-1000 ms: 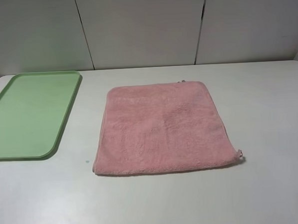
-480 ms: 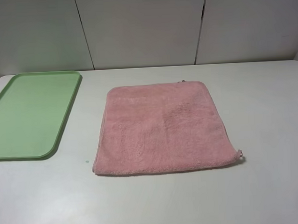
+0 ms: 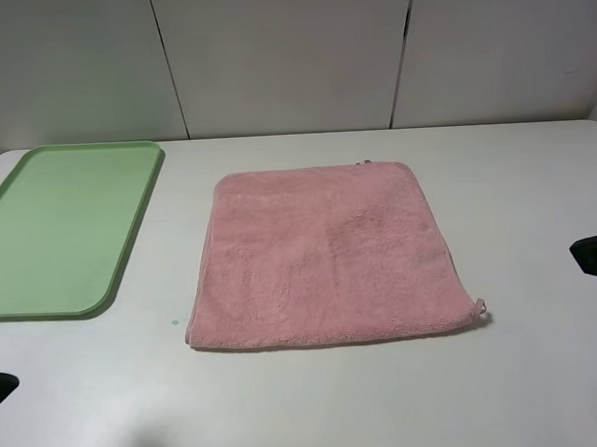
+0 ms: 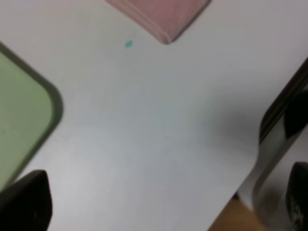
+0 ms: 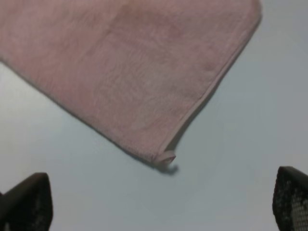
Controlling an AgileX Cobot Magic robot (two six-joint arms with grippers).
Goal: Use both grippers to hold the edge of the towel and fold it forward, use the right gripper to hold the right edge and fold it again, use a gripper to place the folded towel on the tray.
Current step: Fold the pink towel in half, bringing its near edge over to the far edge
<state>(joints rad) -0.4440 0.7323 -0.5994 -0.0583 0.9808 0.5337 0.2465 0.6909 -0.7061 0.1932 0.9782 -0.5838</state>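
The soft pink square towel (image 3: pixel 325 254) lay flat and unfolded in the middle of the white surface (image 3: pixel 536 171). The flat green plastic tray (image 3: pixel 69 236) sat well apart on its left. The left pincer (image 4: pixel 161 199) was spread wide over the surface, holding nothing. The right pincer (image 5: pixel 159 199) was spread wide too, near the towel's front right corner.

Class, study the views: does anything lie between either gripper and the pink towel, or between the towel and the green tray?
Nothing visible does. Only bare table lies between the left gripper, the right gripper and the towel; between towel and tray, just a tiny teal speck.
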